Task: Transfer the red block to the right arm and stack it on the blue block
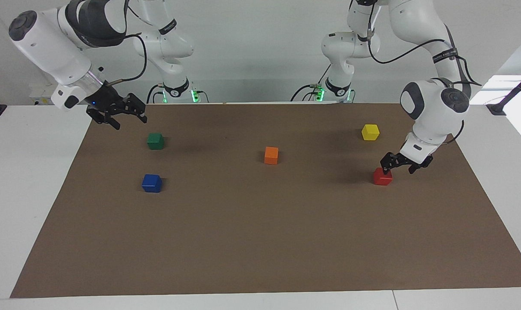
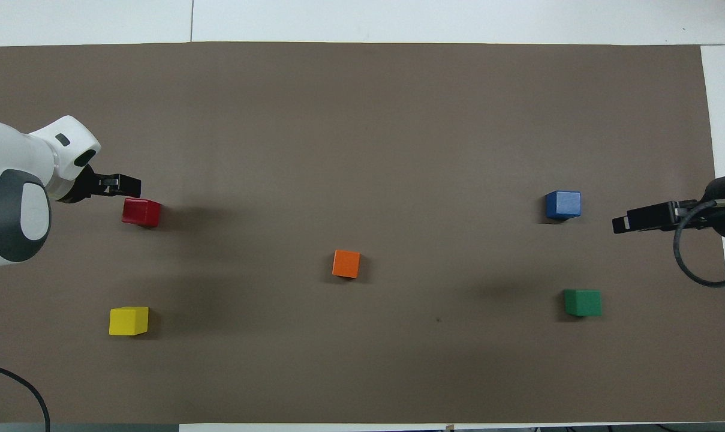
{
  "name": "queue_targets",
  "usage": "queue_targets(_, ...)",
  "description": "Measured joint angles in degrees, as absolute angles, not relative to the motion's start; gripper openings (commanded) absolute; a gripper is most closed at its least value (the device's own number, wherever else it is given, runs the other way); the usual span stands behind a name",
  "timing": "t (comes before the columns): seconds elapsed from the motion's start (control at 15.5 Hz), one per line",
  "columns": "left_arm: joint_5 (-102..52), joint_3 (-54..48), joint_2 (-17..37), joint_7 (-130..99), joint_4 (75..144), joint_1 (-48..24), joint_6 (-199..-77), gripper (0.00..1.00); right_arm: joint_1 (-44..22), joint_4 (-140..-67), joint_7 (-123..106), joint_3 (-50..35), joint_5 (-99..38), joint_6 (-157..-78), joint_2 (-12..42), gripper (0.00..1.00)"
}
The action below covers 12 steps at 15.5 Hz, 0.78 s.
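Facing view, left to right. Right gripper (image 1: 126, 121), black, two-finger, on the white jointed right arm (image 1: 57, 47) with blue wrist light: upper left of frame, raised over the brown mat's (image 1: 260, 241) corner, fingers apart, holding nothing. Small dark green cube (image 1: 155, 141): left of centre, on the mat just below that gripper. Small deep blue cube, the blue block (image 1: 151, 183): lower in frame than the green one. Small orange cube (image 1: 271, 155): centre. Small yellow cube (image 1: 370, 132): upper right. Small bright red cube, the red block (image 1: 382, 176): right of centre, on the mat. Left gripper (image 1: 399, 165): black, low just above the red block, fingers apart, one fingertip (image 1: 385, 169) at the block's top edge, nothing clamped.
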<state>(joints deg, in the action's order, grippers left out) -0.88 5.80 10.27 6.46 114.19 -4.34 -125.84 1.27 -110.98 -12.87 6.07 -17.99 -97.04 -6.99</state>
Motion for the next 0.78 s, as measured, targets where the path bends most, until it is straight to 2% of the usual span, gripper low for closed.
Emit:
queue_targets(0.32,-0.88,5.22,13.9,6.49,114.65,-4.36,-128.86,1.0,3.83,-116.82,-24.16,6.21,-34.63,-98.88,-5.4,1.0)
queue_targets(0.71,-0.88,5.03,14.37,7.4,116.98,-4.42,-129.24,1.0,5.1,-122.61,-40.99,6.24,-55.55,-97.68,-0.91,1.0)
queue_targets(0.78,-0.88,5.02,14.36,7.5,117.47,-4.49,-129.31,0.77,5.1,-123.17,-42.69,6.24,-58.07,-96.34,-0.47,1.0)
